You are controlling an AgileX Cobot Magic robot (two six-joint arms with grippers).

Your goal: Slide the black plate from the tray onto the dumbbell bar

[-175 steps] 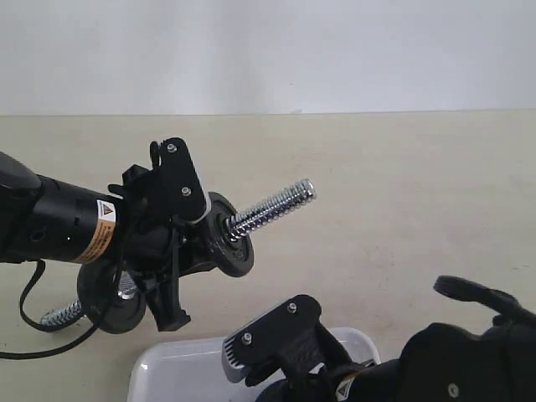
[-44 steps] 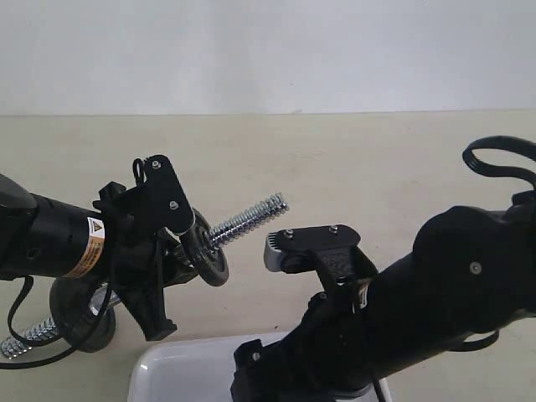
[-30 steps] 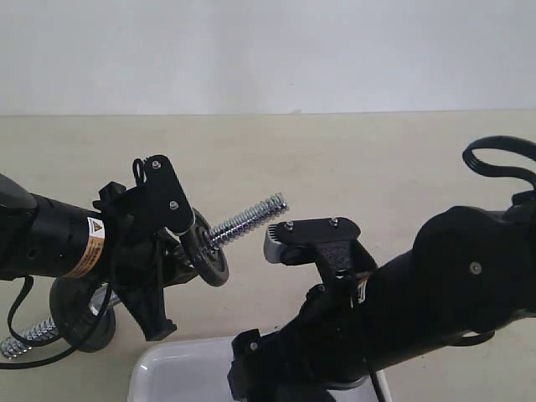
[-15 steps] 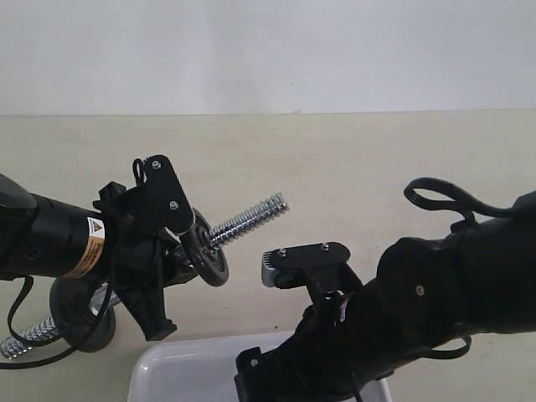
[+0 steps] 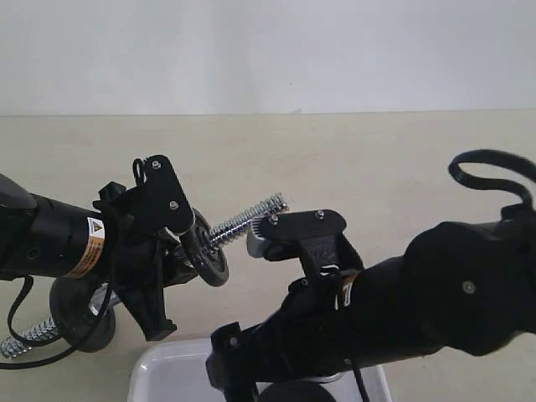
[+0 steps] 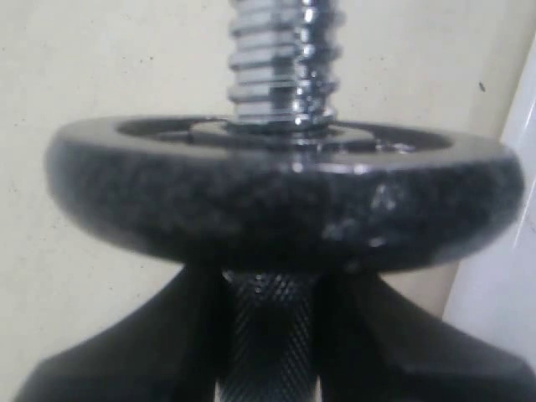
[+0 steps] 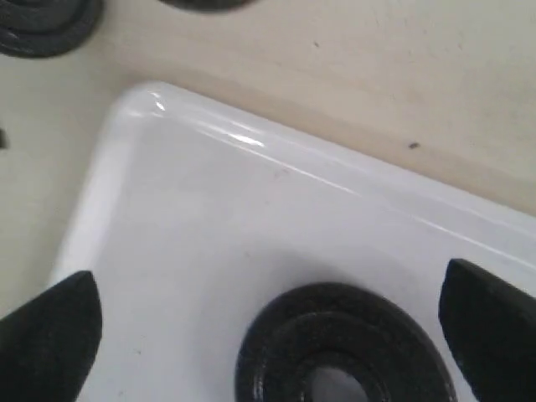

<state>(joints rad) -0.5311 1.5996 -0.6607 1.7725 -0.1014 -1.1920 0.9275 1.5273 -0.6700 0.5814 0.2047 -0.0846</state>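
The black plate (image 7: 343, 356) lies flat in the white tray (image 7: 193, 218), its centre hole showing. My right gripper (image 7: 272, 331) is open above it, with one dark finger (image 7: 50, 335) on each side and neither touching it. In the exterior view the right arm (image 5: 419, 293) covers most of the tray (image 5: 167, 373). My left gripper (image 5: 167, 255) is shut on the dumbbell bar (image 5: 251, 219), held tilted above the table. One black disc (image 5: 208, 255) sits on the bar just past the fingers. In the left wrist view that disc (image 6: 285, 201) fills the frame below the threaded end (image 6: 285, 59).
A second black disc (image 5: 79, 314) sits on the bar's lower end near the table at the left. The right arm's upper finger (image 5: 293, 233) is close to the bar's free threaded tip. The tray rim (image 6: 515, 276) shows beside the left gripper. The beige table (image 5: 402, 167) extends behind.
The right arm has risen over the tray, bringing its upper finger close to the bar's tip. The left arm and bar have stayed still over the last second and a half.
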